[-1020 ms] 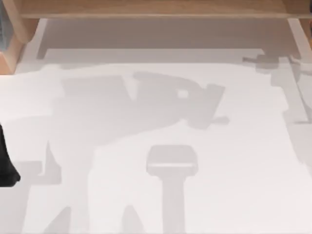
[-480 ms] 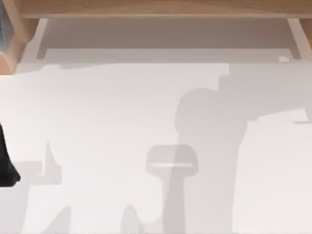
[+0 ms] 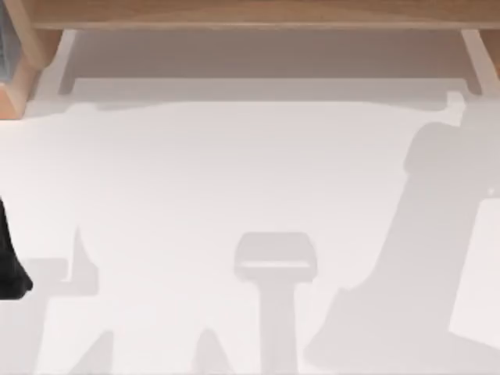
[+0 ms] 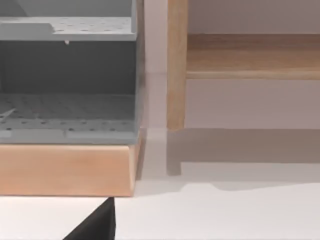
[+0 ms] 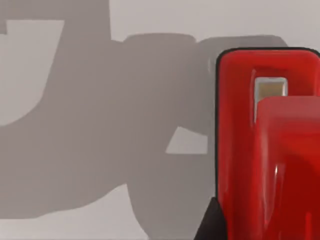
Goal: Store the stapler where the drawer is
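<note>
The stapler (image 5: 267, 145) is glossy red with a thin black base and lies close under the right wrist camera, over the white table. A dark part of my right gripper (image 5: 207, 225) touches the stapler's edge. The drawer (image 4: 67, 80) is a grey perforated unit inside a light wooden cabinet (image 4: 65, 167), seen in the left wrist view. A sliver of that cabinet (image 3: 17, 86) sits at the top view's far left. My left arm (image 3: 9, 266) is parked at the table's left edge, and a dark part of the left gripper (image 4: 95, 225) shows in its wrist view.
A wooden shelf (image 3: 250, 14) runs along the back of the table, with an upright wooden post (image 4: 176, 65) beside the cabinet. A broad arm shadow (image 3: 422, 258) covers the right side of the white table (image 3: 234, 172).
The large arm shadow has swept from the table's middle left across to its right side. The left arm has stayed still.
</note>
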Robot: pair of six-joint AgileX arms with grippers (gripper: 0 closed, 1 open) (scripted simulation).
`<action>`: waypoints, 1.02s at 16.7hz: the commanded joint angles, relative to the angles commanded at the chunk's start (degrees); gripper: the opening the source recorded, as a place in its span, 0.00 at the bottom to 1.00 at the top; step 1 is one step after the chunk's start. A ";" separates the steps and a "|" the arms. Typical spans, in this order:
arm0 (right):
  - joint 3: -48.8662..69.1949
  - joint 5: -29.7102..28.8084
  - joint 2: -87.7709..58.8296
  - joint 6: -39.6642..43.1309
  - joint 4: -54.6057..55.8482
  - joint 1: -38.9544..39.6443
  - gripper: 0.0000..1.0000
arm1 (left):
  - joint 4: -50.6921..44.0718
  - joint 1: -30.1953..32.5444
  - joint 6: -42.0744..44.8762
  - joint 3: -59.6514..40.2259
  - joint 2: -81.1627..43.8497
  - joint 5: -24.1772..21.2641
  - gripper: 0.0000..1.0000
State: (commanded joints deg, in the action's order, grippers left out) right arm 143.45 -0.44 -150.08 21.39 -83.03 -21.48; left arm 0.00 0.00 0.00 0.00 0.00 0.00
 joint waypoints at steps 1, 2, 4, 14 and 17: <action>0.00 0.00 0.00 0.00 0.00 0.00 0.00 | 0.00 0.00 0.00 0.00 0.00 0.00 1.00; 0.00 0.00 0.00 0.00 0.00 0.00 0.00 | 0.00 0.00 0.00 0.00 0.00 0.00 1.00; 0.11 0.01 -0.01 -0.13 0.00 0.29 0.00 | 0.00 0.00 0.00 0.00 0.00 0.00 1.00; 5.56 -2.16 12.96 -6.97 -0.56 -0.56 0.00 | 0.00 0.00 0.00 0.00 0.00 0.00 1.00; 3.23 -2.17 9.05 -4.96 1.19 -1.11 0.00 | 0.00 0.00 0.00 0.00 0.00 0.00 1.00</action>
State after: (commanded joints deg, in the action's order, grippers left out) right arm 146.68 -2.62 -141.03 16.43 -81.84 -22.59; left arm 0.00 0.00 0.00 0.00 0.00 0.00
